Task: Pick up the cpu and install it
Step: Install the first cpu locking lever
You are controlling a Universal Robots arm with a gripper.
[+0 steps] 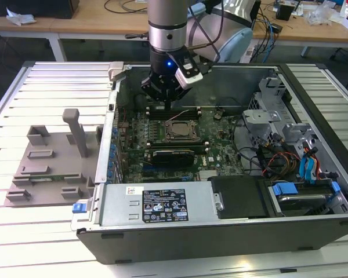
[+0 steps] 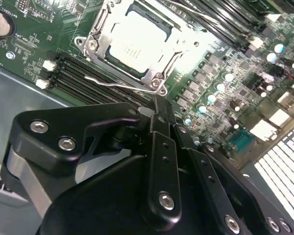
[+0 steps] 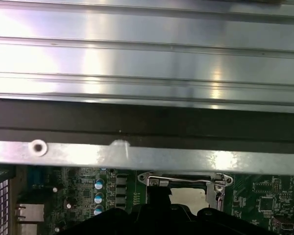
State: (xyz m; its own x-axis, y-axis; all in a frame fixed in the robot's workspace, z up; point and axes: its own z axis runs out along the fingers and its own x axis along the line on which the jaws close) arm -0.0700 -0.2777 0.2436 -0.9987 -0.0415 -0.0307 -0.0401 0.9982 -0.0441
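Pincer (image 1: 165, 99): you see it hanging low inside the open computer case (image 1: 220, 214), over the motherboard (image 1: 220, 130) near the case's far wall; in the second wrist view its black fingers (image 2: 159, 117) sit pressed together with nothing between them.
Cpu (image 2: 137, 41): it lies flat in the socket (image 2: 95, 36), silver top up, just beyond the fingertips and apart from them; the exterior view shows it mid-board (image 1: 180, 128).
Retention lever (image 2: 117, 84): the wire bar nearest the pincer sticks up, angled away from the socket edge; it is not latched.
Grey tray (image 1: 46, 168): it rests on the slatted tabletop (image 1: 23, 243) outside the case, toward the exterior view's left, well apart from the arm.
Step in hand: judged from the seated chip, placement appears done and the securing stage is open.
Next move calls for: fine vertical control, since fingertips, lever and socket frame crowd together.
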